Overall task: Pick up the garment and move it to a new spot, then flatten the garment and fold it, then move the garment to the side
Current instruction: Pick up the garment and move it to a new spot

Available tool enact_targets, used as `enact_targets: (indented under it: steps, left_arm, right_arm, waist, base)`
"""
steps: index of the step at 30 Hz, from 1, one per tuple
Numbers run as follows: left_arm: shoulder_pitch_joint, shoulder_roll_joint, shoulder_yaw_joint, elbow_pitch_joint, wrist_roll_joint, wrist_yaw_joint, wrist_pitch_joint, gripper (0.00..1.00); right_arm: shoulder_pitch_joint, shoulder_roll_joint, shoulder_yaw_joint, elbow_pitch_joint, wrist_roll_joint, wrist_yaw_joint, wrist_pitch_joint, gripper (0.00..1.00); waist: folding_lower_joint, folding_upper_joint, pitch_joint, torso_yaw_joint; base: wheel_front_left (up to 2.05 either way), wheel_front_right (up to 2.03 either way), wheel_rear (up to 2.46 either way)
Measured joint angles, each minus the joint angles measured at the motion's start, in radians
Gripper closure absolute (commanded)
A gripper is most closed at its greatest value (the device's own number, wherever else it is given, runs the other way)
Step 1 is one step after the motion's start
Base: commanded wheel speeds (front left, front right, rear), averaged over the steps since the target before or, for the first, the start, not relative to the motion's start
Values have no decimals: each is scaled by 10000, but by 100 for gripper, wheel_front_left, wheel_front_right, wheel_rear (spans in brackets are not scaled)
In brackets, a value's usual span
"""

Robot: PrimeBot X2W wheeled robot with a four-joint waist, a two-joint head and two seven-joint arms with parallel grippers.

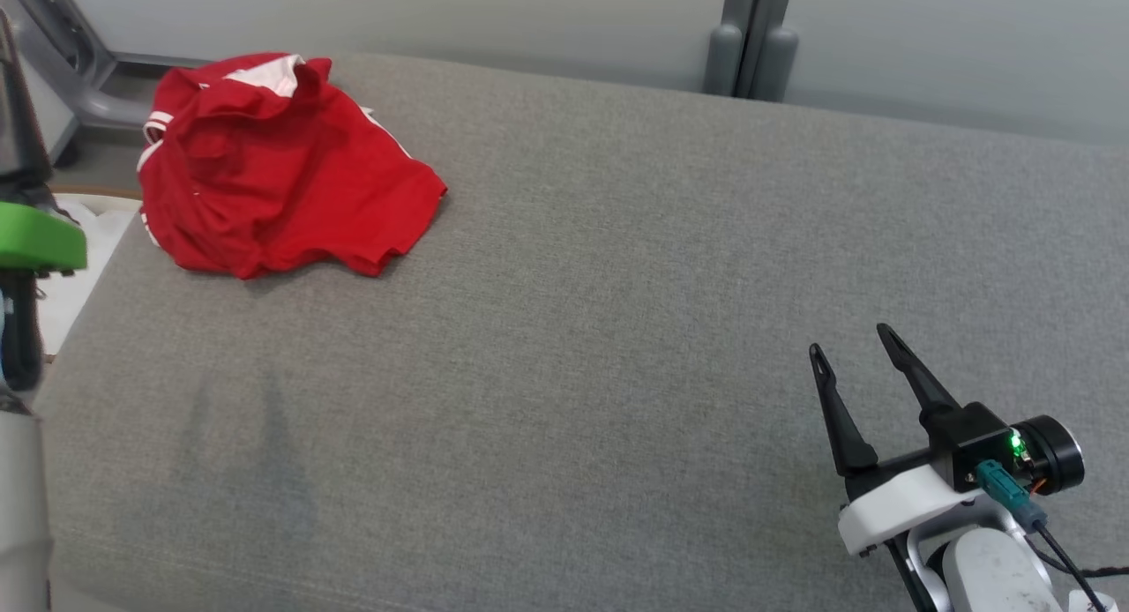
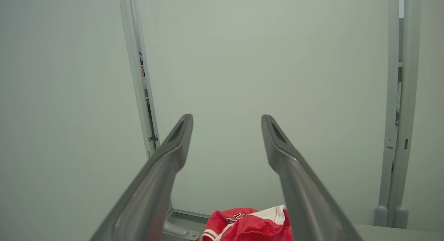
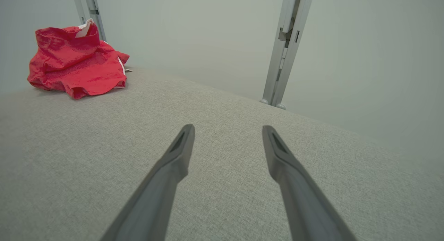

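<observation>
**Head view.** The red jersey point(image 1: 282, 171) lies crumpled at the far left corner of the grey upholstered bench point(image 1: 617, 330). The right end effector point(image 1: 848, 340), spread wide and empty, is over the bench's near right part, well apart from the jersey.

**Left wrist view.** The left end effector point(image 2: 227, 117), wide and empty, points at a pale wall. Below it the jersey point(image 2: 249, 227) shows white striped trim and a scrap of black lettering.

**Right wrist view.** From low over the bench point(image 3: 104, 147), the jersey point(image 3: 74, 65) appears as a heap on it, with a grey post point(image 3: 284, 50) behind the bench.

surface: grey fabric cushion point(image 1: 617, 286) | on it: crumpled red garment point(image 1: 273, 167), far-left corner
</observation>
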Motion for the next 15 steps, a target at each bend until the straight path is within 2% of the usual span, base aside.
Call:
enact_targets:
  steps: [5, 11, 15]
  left_arm:
    - [-1130, 479, -107, 1741, -209, -42, 364, 0]
    - [-2324, 614, -876, 3655, -527, -86, 688, 0]
    - [-2990, 761, -1630, 4349, -782, -88, 834, 0]
  right_arm:
    - [-393, -4, -2, -157, -428, 0, 0, 0]
    - [-895, -4, 19, -439, -784, 0, 0, 0]
    - [-1070, -6, 27, -619, -922, 0, 0, 0]
  waist:
    - [0, 0, 788, -344]
    - [0, 0, 1866, -797]
    - [0, 0, 2536, -1070]
  base:
    - [0, 0, 0]
    - [0, 0, 0]
    - [0, 0, 0]
